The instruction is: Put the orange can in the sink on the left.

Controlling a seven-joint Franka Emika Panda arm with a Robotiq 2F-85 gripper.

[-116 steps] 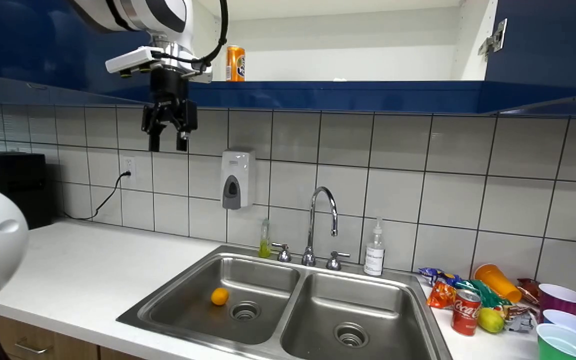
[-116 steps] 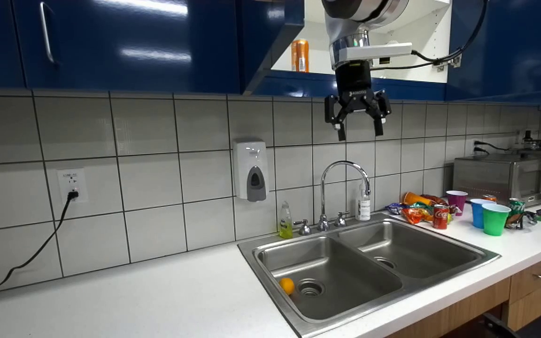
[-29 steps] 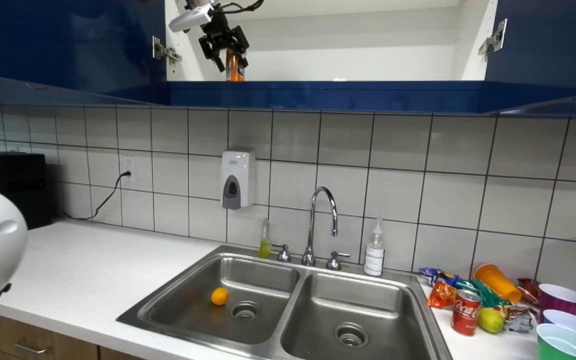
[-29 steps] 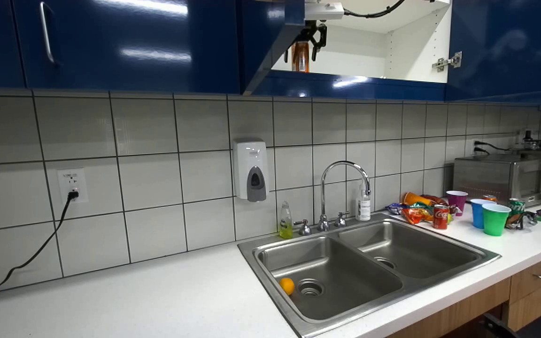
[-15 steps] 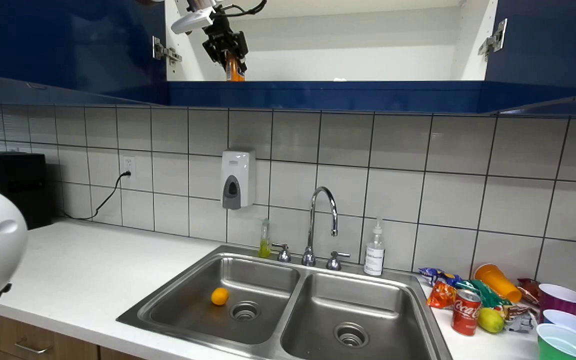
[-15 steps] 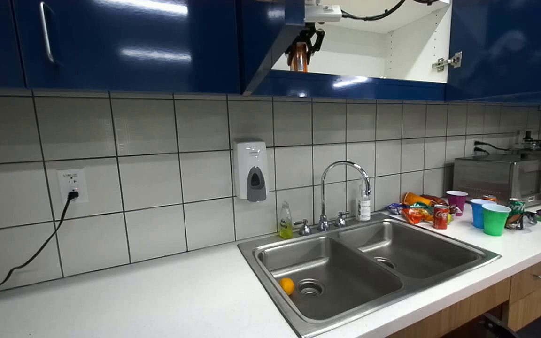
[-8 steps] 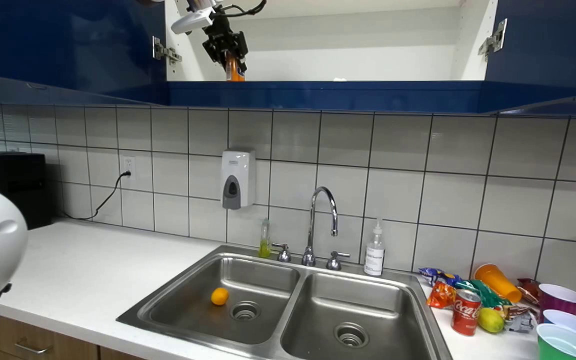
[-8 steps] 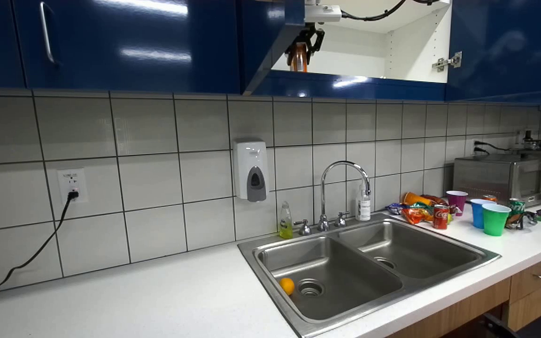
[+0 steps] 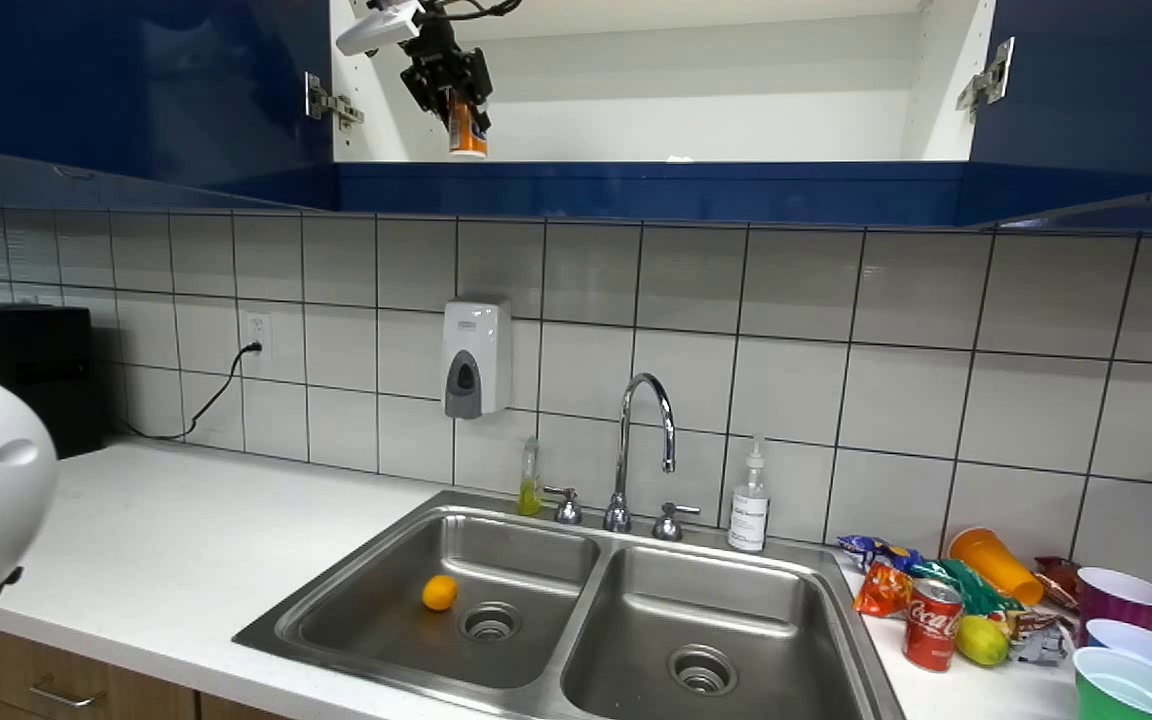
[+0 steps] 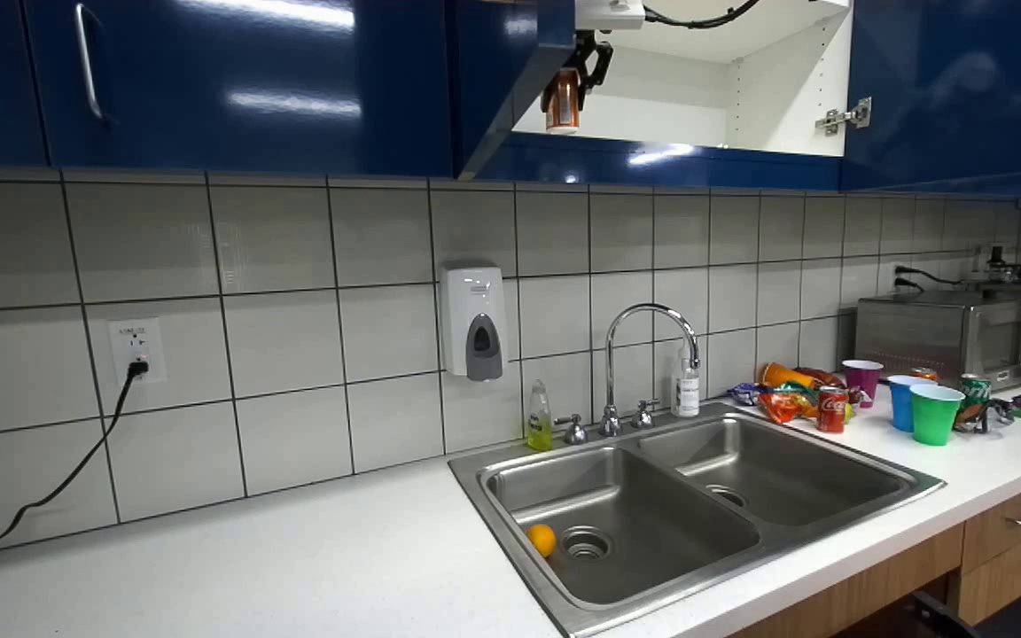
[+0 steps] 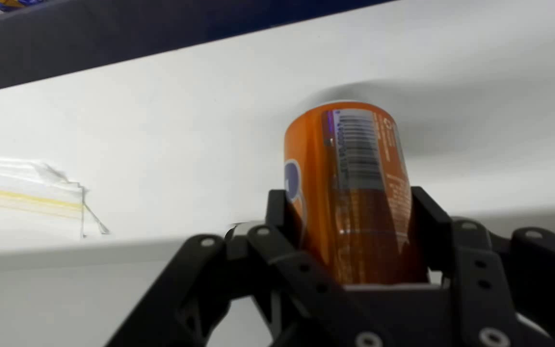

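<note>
The orange can [image 11: 354,144] is pinched between both black fingers of my gripper [image 11: 347,196], its barcode facing the wrist camera. In both exterior views the can [image 9: 468,138] hangs slightly tilted, its pale base lifted just off the white shelf of the open upper cabinet. The can's top end is hidden within the jaws. In an exterior view the cabinet door partly covers my gripper [image 10: 564,96]. Far below is the double steel sink; its left basin [image 9: 376,625] contains an orange fruit [image 9: 440,593] beside the drain.
The blue cabinet lip [image 9: 656,188] runs in front of the shelf, and an open door [image 10: 515,80] stands close beside the arm. A tall curved faucet [image 9: 626,440] rises behind the basins. Cups, wrappers and a red can [image 9: 933,625] crowd the counter right of the sink.
My gripper has closed around the orange can over the last two seconds. In the last half second both have risen a little, bringing the can's base off the shelf.
</note>
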